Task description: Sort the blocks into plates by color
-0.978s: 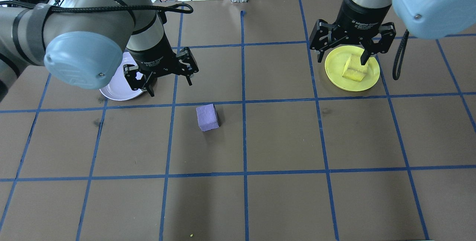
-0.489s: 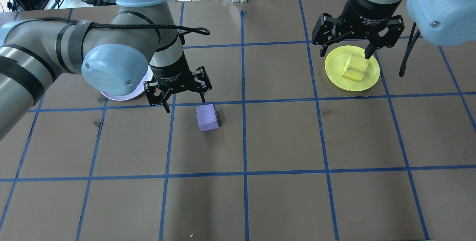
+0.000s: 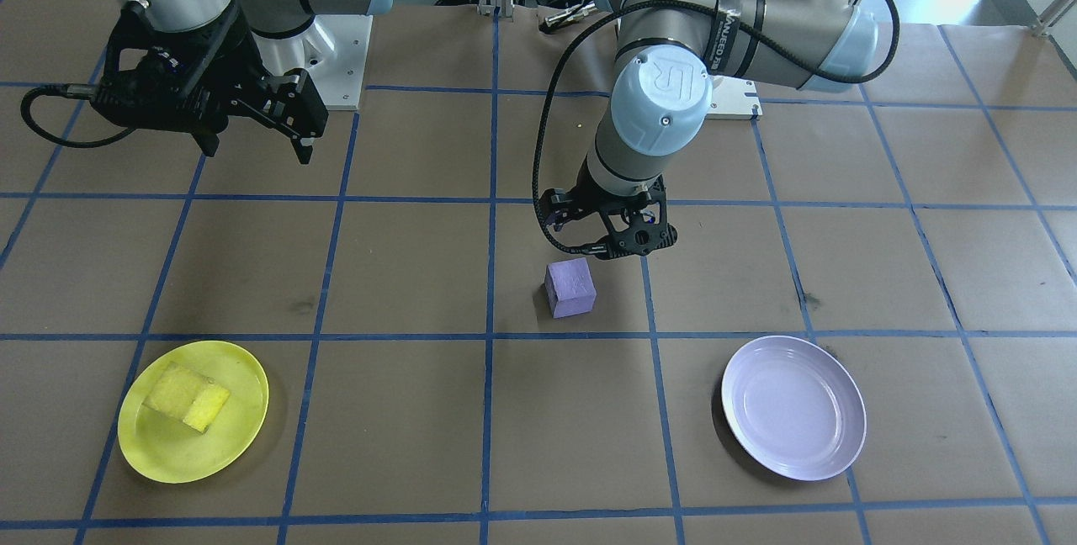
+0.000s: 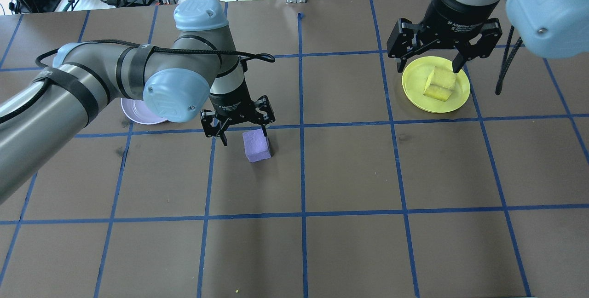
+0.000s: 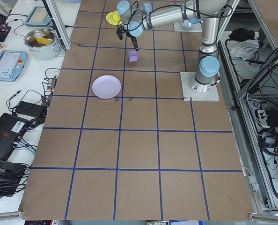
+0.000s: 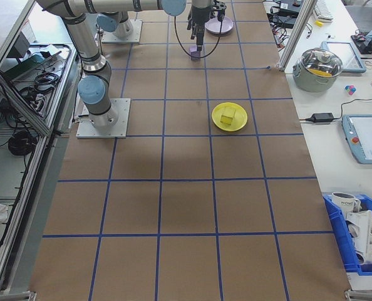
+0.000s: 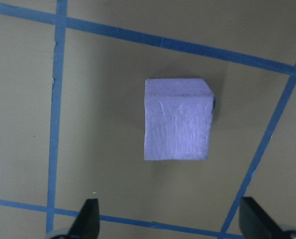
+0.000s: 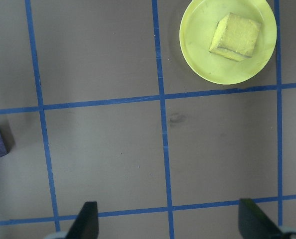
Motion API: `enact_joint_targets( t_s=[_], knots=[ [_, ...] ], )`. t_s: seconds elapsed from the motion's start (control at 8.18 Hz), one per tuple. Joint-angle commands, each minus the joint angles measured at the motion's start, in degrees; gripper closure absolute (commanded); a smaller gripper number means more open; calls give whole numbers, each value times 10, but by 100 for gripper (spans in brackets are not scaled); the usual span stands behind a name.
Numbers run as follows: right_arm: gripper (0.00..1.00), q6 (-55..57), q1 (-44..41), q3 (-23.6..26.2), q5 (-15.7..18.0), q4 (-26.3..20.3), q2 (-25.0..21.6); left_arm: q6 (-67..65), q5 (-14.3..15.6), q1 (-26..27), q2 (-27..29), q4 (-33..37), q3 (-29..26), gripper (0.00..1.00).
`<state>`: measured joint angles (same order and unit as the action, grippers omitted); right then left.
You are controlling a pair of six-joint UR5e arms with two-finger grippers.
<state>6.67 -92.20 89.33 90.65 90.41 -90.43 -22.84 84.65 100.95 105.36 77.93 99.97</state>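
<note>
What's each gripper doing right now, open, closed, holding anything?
Left gripper: open, empty, just above the purple block.
Right gripper: open, empty, raised above bare table, away from the yellow plate, which holds the yellow block.

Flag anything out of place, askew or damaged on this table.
Only the purple block is out of place: it sits on the bare table, apart from the lavender plate, with the open left gripper above it. The yellow block lies in the yellow plate. No damage or spill shows.

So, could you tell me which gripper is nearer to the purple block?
The left gripper hovers open right by the purple block; the right gripper hangs open far off, over bare table.
</note>
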Motion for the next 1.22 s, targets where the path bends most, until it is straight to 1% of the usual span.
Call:
enact_joint_targets(
  t_s=[0.0, 0.73, 0.98, 1.1],
  knots=[
    [0, 1, 0, 1, 7, -1, -14, 3, -2, 0, 29, -21, 2, 0],
    [0, 2, 0, 4, 8, -1, -25, 0, -4, -1, 105, -46, -3, 0],
    [0, -1, 0, 4, 10, -1, -26, -3, -5, -1, 114, -46, -5, 0],
    [0, 0, 0, 4, 9, 1, -27, -1, -5, -1, 121, -68, -5, 0]
  ],
)
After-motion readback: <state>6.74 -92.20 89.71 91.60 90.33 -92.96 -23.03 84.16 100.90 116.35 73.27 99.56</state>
